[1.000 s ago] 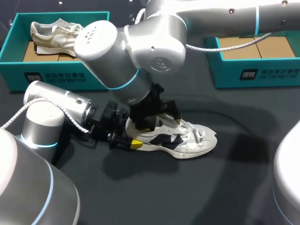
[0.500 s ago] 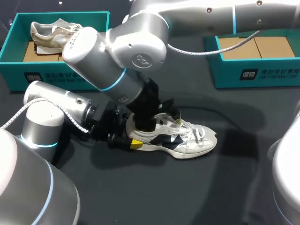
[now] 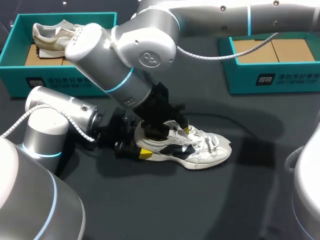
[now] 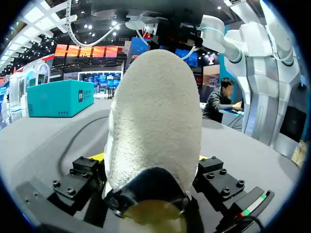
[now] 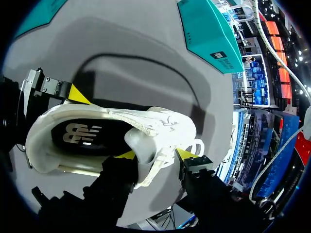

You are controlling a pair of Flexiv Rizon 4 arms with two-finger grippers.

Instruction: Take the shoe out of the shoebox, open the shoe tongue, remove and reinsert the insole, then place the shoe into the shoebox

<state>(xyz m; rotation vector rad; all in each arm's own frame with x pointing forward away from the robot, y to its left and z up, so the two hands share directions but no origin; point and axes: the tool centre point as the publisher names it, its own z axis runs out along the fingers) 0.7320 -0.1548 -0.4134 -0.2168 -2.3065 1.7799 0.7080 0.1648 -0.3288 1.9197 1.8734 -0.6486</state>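
A white and navy shoe [image 3: 200, 150] lies on its sole in the middle of the dark table. My left gripper [image 3: 140, 148] comes in low from the left and grips the heel [image 4: 155, 121] from both sides with wide-set fingers. My right arm reaches past the middle, with its gripper [image 3: 172, 131] pointing down over the shoe's mouth. In the right wrist view the padded white tongue [image 5: 146, 143] stands between the yellow tips of the right gripper [image 5: 156, 155], both closing in on it. The dark insole [image 5: 82, 133] lies inside the shoe.
A teal shoebox [image 3: 20, 80] at the back left holds a second, cream shoe [image 3: 55, 35]. Another teal box [image 3: 270, 77] with a cardboard bottom stands at the back right. A cable [image 3: 225, 50] hangs from my right arm.
My right arm has shifted a little to the left over the shoe, and its fingers are closing around the tongue. The left gripper and the shoe have stayed put.
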